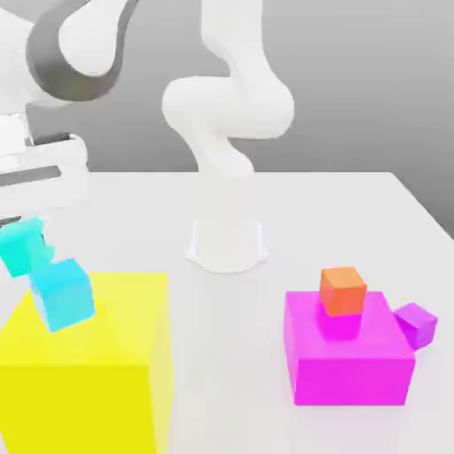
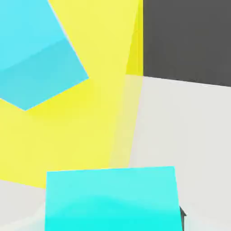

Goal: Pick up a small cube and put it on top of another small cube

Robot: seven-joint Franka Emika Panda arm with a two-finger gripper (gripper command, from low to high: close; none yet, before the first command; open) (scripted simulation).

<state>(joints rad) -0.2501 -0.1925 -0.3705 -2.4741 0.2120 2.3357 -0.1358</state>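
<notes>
My gripper (image 1: 25, 238) hangs at the exterior view's left, shut on the small turquoise cube (image 1: 19, 248), which is off the surface. In the hand view the same turquoise cube (image 2: 113, 198) sits close under the camera. The sky-blue small cube (image 1: 64, 294) rests on the big yellow block, looking tilted, just below and to the right of the held cube. In the hand view the sky-blue cube (image 2: 36, 54) lies beyond the held one, apart from it.
The big yellow block (image 1: 97, 363) fills the front left of the white table (image 1: 355, 213). A magenta block (image 1: 350, 355) at the right carries an orange small cube (image 1: 342, 291), with a purple small cube (image 1: 417, 324) beside it. The arm's base (image 1: 226, 244) stands mid-table.
</notes>
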